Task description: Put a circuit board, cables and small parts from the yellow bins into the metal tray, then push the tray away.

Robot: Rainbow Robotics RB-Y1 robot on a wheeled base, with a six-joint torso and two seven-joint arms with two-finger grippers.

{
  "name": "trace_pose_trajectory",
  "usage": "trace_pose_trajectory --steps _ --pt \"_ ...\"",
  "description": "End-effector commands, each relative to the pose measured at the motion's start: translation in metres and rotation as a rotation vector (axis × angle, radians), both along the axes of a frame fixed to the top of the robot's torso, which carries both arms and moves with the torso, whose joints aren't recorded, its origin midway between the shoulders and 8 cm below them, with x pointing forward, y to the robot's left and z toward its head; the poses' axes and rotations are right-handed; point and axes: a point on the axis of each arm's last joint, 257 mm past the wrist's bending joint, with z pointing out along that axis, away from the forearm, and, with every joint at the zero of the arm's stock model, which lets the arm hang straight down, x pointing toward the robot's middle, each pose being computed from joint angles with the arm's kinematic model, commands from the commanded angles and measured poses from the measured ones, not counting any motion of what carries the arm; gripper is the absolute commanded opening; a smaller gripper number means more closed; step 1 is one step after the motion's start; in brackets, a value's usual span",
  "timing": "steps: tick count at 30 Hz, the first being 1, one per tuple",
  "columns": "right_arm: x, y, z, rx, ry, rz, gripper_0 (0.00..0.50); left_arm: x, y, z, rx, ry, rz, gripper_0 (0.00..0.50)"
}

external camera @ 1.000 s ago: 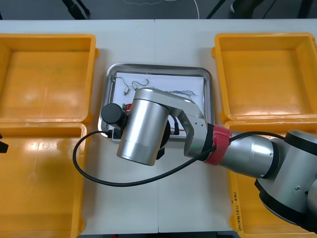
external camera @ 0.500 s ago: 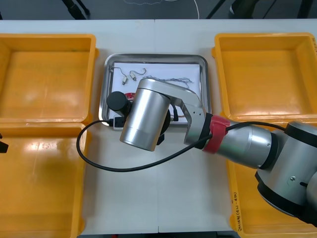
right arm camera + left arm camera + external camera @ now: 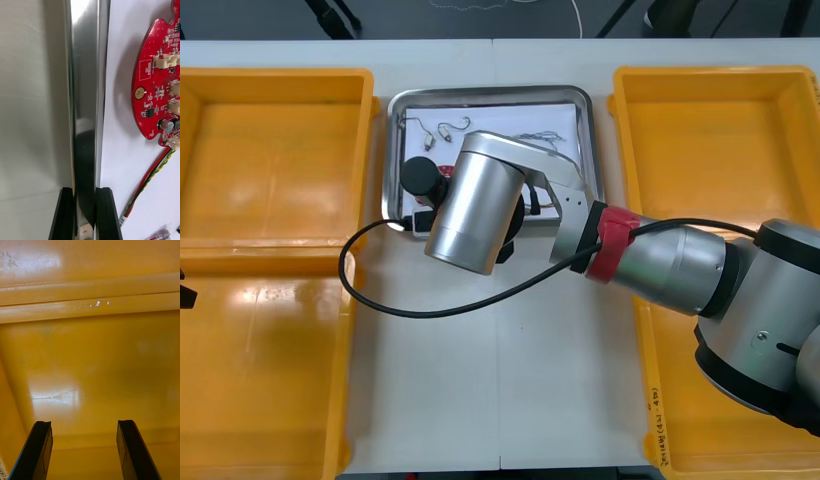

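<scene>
The metal tray [image 3: 490, 94], white inside, lies between the yellow bins near the table's far edge. My right arm's wrist [image 3: 475, 205] covers its near part. In the right wrist view my right gripper [image 3: 85, 191] is shut on the tray's rim [image 3: 85, 93], one finger on each side of it. Inside the tray lie a red circuit board [image 3: 159, 82], a red and yellow cable [image 3: 150, 183], small metal parts [image 3: 438, 133] and a twisted blue and white cable [image 3: 535, 137]. My left gripper [image 3: 84, 425] hangs open over a yellow bin's floor [image 3: 90, 363].
Yellow bins flank the tray: two on the left [image 3: 275, 160] [image 3: 260, 370], two on the right [image 3: 720, 150] [image 3: 670, 400]. The arm's own black cable [image 3: 380, 300] loops over the bare table in front of the tray.
The tray has slid away from me toward the table's far edge, with my right gripper holding its near rim. The left arm has not moved.
</scene>
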Motion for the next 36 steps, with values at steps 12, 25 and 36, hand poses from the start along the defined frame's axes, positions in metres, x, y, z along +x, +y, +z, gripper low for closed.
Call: trace_pose_trajectory --steps 12,25,36 --pt "0.045 0.021 0.058 0.056 -0.097 0.025 0.000 -0.004 0.004 0.004 0.005 -0.020 0.026 0.500" --pt "0.073 0.026 0.081 0.106 -0.143 0.028 0.000 -0.004 0.004 0.004 0.005 -0.020 0.026 0.500" --pt "0.090 0.026 0.092 0.115 -0.206 0.041 0.000 -0.004 0.004 0.004 0.005 -0.020 0.026 0.500"
